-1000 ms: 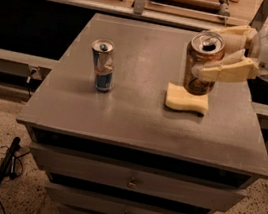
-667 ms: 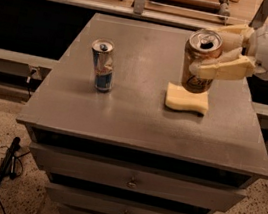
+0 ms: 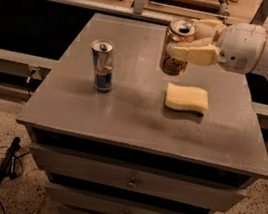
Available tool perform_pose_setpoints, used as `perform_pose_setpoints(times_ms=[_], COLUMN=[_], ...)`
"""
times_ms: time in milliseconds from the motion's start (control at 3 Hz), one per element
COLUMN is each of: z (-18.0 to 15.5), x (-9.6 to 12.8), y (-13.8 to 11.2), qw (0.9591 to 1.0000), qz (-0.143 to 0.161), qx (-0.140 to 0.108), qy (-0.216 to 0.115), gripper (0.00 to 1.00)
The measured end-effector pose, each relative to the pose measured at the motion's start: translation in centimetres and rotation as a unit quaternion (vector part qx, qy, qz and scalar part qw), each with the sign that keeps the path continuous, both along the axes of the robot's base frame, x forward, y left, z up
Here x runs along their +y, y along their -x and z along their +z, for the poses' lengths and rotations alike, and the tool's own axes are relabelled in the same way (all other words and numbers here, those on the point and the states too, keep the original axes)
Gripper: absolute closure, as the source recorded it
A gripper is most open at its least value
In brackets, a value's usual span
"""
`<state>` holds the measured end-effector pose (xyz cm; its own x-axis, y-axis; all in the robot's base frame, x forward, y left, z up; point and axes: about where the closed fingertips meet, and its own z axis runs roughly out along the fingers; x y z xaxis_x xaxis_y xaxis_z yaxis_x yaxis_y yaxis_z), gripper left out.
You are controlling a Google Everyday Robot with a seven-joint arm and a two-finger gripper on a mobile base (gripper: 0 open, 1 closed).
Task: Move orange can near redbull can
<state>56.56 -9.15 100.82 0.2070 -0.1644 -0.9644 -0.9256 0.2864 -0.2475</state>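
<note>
One orange can is hanging upright above the worktop, with the one pincer gripping it from the right, a finger on each side. One redbull can is standing on the worktop to its left, apart from it, and one yellow sponge is lying just below-right of the held can. Against the earlier frame, can and pincer are sitting further left, nearer the redbull can, while redbull can and sponge are keeping their places.
</note>
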Motion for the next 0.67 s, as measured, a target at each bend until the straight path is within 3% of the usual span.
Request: perform_pose_setpoints(times_ms=[333,667], z=[-1.0,-2.4], x=[1.6,2.6], y=[-3.0,-4.4], qw=[0.9993,0.9972], qz=[-0.028,-0.057], qx=[0.014,0.038], qy=[-0.018,-0.030], gripper=[1.00,1.00])
